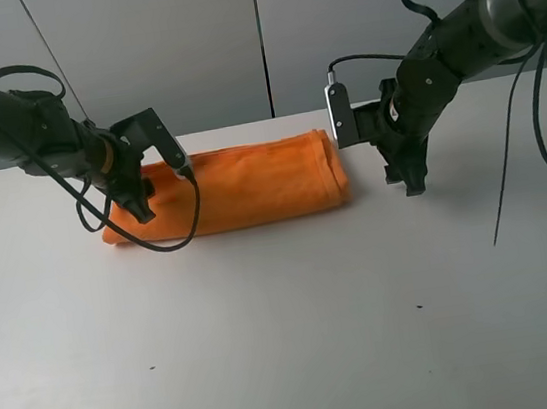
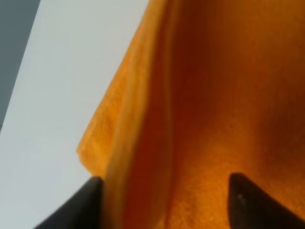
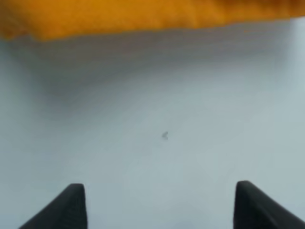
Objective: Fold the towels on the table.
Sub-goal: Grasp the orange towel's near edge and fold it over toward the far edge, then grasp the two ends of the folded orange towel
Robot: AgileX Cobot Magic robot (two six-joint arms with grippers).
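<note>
The orange towel (image 1: 250,182) lies folded into a long strip across the back of the white table (image 1: 292,343). My left gripper (image 1: 143,207) is low over the towel's left end. In the left wrist view (image 2: 164,195) its jaws stand wide apart with the towel's (image 2: 214,95) layered edge between the fingertips (image 2: 88,200); it is open. My right gripper (image 1: 407,182) hangs open over bare table just right of the towel's right end. In the right wrist view (image 3: 159,200) the towel (image 3: 143,16) is ahead of the open fingers (image 3: 71,205), apart from them.
The table's back edge (image 1: 243,128) runs just behind the towel, with a grey wall beyond. Black cables hang from both arms; one loops over the towel's left end (image 1: 172,240). A few dark specks (image 3: 164,135) dot the table.
</note>
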